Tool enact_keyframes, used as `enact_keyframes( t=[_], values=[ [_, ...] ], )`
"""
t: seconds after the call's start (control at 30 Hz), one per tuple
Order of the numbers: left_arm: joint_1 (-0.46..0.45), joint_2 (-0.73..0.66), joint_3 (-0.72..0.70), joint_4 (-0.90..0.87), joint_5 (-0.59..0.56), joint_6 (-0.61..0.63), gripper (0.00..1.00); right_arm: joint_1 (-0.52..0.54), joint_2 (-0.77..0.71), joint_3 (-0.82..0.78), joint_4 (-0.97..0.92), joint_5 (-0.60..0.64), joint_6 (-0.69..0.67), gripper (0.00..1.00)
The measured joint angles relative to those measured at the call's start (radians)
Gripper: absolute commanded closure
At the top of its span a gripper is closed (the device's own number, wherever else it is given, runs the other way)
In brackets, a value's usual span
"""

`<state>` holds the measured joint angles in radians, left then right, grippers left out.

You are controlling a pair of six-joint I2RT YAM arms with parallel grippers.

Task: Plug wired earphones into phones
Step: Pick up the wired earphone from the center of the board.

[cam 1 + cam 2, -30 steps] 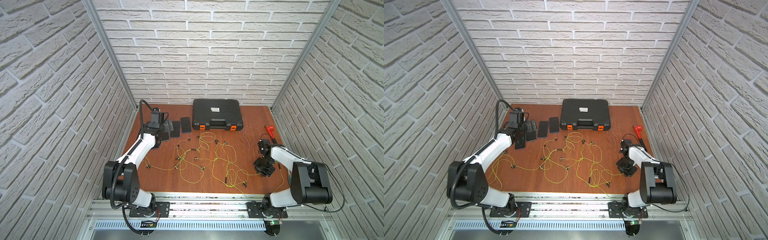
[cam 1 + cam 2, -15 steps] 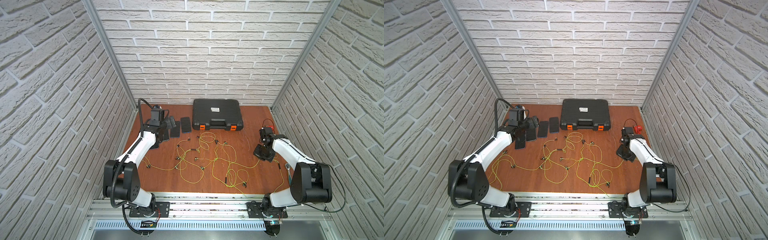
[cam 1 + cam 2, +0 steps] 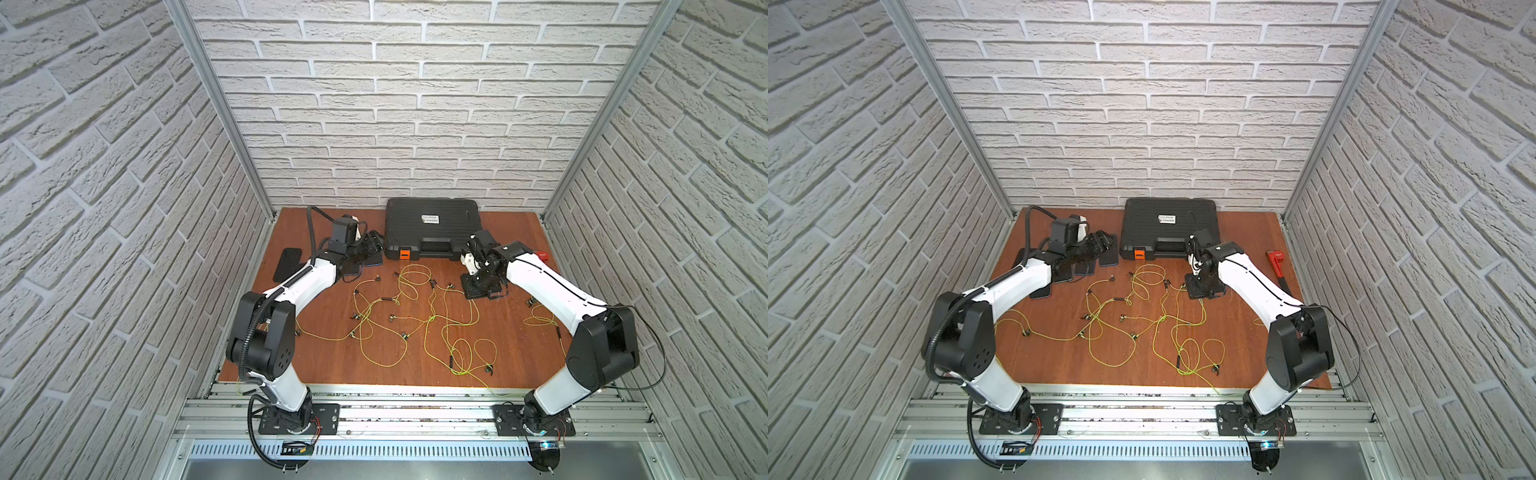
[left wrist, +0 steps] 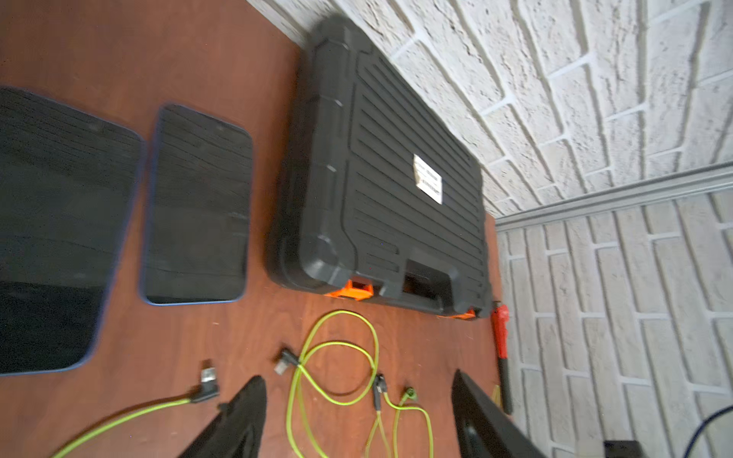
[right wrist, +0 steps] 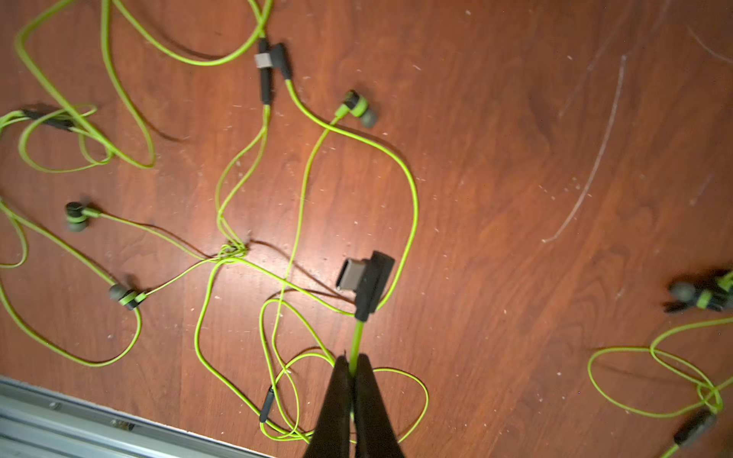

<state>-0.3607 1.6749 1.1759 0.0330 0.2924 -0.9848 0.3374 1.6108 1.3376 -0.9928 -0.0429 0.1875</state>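
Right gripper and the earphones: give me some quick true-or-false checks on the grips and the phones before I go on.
1. The right gripper is shut on an earphone cable just behind its plug. True.
2. That plug sits in a phone. False: it is bare, with no phone near it in the right wrist view.
3. The left gripper holds a phone. False: its jaws stand apart and empty; the phones lie flat on the table.
4. The black case is closed. True.
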Motion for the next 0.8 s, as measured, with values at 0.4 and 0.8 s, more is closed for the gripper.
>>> enact_keyframes(
  t=[0.4,0.8],
  values=[
    [-0.15,0.114,-0.148,0.35,0.097,-0.373,0.45,0.075,-0.07,-0.109,0.234,-0.131,-0.099,0.94],
    [-0.233,0.161,-0.151,0.519,0.136,-0.498,0.52,0.12,0.018,-0.055,0.306,-0.07,-0.064,0.94]
  ],
)
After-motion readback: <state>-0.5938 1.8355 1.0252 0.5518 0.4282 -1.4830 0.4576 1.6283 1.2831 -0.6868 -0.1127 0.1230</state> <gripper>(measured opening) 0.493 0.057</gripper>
